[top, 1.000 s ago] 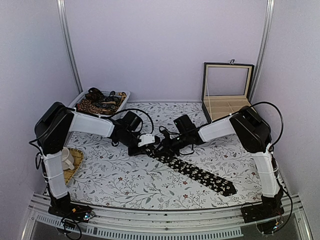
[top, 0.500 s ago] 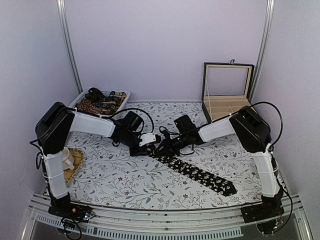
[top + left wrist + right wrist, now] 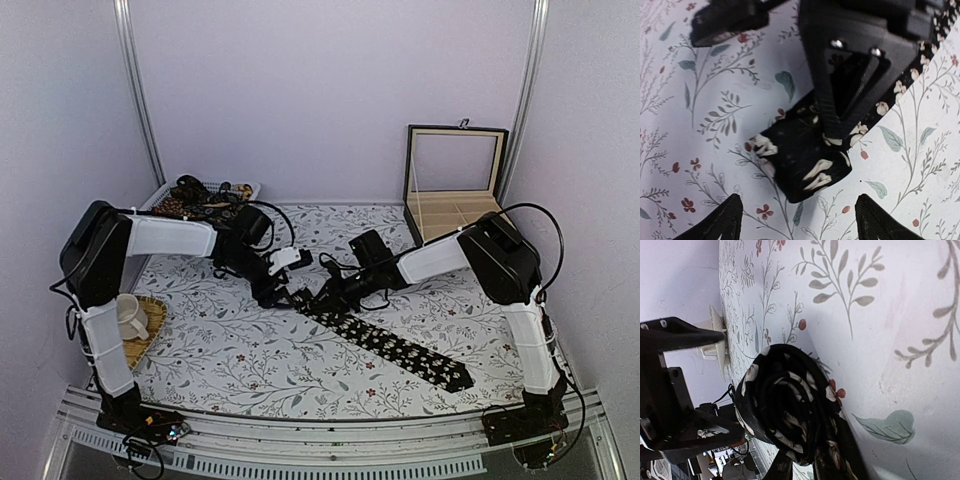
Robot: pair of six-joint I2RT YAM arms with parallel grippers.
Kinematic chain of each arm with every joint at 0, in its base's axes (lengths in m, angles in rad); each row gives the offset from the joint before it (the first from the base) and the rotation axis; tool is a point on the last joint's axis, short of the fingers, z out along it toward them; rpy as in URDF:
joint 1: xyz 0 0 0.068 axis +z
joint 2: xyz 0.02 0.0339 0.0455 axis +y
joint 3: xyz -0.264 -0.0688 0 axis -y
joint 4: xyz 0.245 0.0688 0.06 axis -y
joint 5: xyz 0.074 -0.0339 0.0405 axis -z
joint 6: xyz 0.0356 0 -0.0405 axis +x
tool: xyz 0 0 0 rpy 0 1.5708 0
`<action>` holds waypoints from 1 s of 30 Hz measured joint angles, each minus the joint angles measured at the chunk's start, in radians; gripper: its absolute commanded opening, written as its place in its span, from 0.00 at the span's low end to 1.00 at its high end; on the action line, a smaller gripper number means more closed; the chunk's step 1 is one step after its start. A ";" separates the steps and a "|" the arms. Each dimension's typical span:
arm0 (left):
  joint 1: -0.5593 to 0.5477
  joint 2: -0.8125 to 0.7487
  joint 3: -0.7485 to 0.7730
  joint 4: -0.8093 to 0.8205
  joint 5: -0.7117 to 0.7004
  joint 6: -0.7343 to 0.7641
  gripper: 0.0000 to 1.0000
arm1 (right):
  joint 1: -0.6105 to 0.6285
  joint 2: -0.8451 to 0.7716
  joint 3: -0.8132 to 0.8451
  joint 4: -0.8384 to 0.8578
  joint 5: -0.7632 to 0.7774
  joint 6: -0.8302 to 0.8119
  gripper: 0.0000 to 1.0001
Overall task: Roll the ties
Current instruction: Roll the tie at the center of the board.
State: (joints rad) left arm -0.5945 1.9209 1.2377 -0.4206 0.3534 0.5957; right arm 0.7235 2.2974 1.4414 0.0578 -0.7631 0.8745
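A black tie [image 3: 400, 348] with pale flower specks lies slanting across the floral cloth, its wide end near the front right. Its upper end is wound into a small roll [image 3: 800, 165] [image 3: 785, 405]. My right gripper [image 3: 320, 299] [image 3: 810, 467] is shut on that roll, its two fingers [image 3: 850, 90] pinched together into the coil from the right. My left gripper [image 3: 290, 296] [image 3: 797, 227] stands open just left of the roll, a fingertip [image 3: 715, 225] on either side and neither touching the fabric.
A white basket [image 3: 243, 188] at the back left holds more patterned ties. An open wooden box [image 3: 455, 190] with compartments stands at the back right. A white cup [image 3: 130, 315] sits on a woven mat near the left arm's base.
My left gripper has opened and let go of the roll, and the left arm has risen a little. The right gripper stays on the roll.
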 measured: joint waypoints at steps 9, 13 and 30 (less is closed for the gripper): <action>0.085 0.098 0.102 -0.030 0.246 -0.182 0.77 | 0.000 0.000 0.001 -0.001 0.000 -0.001 0.14; 0.092 0.157 0.106 -0.036 0.330 -0.262 0.77 | 0.000 0.000 0.001 -0.001 0.000 -0.003 0.14; 0.089 0.235 0.154 -0.030 0.436 -0.335 0.64 | 0.000 0.000 0.001 0.000 0.000 -0.003 0.16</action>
State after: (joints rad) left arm -0.5056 2.1563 1.3922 -0.4503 0.7891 0.2604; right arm 0.7235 2.2974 1.4422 0.0574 -0.7631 0.8711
